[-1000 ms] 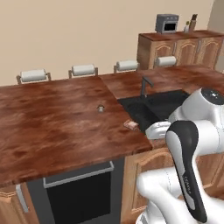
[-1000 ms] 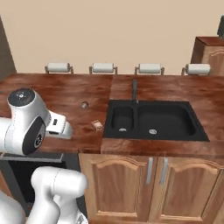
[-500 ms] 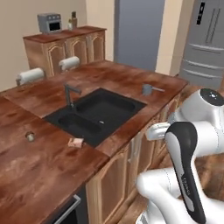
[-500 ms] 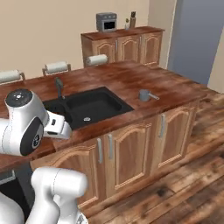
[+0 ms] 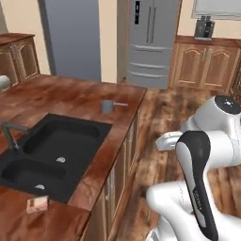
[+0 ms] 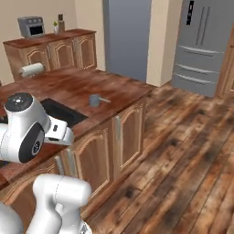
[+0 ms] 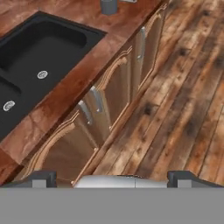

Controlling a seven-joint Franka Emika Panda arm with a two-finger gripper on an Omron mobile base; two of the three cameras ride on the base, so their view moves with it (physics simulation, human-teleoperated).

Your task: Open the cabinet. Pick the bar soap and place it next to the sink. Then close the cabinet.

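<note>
A small pinkish rectangular block, the bar soap [image 5: 37,204] by its look, lies on the brown counter just in front of the black sink [image 5: 70,136], at the lower left of the left base view. The cabinet is in view. In the hand view my gripper [image 7: 113,178] is open, its two dark tips far apart with nothing between them. It hangs off the island's edge, over the wooden floor, looking down at the sink [image 7: 52,39] and the low doors under it. My white arm fills the lower right of the left base view.
A grey cup [image 5: 108,106] with a handle stands on the island's corner, also as the cup [image 6: 94,100]. A faucet [image 5: 9,134] rises left of the sink. A steel fridge [image 5: 153,42] stands beyond. A toaster [image 6: 31,26] and paper roll [image 6: 33,69] sit far left. Wooden floor [image 6: 173,151] stretches right.
The whole picture has swung: the base has turned away from the sink side toward the fridge and floor. The things on the counter have stayed put. The gripper remains open.
</note>
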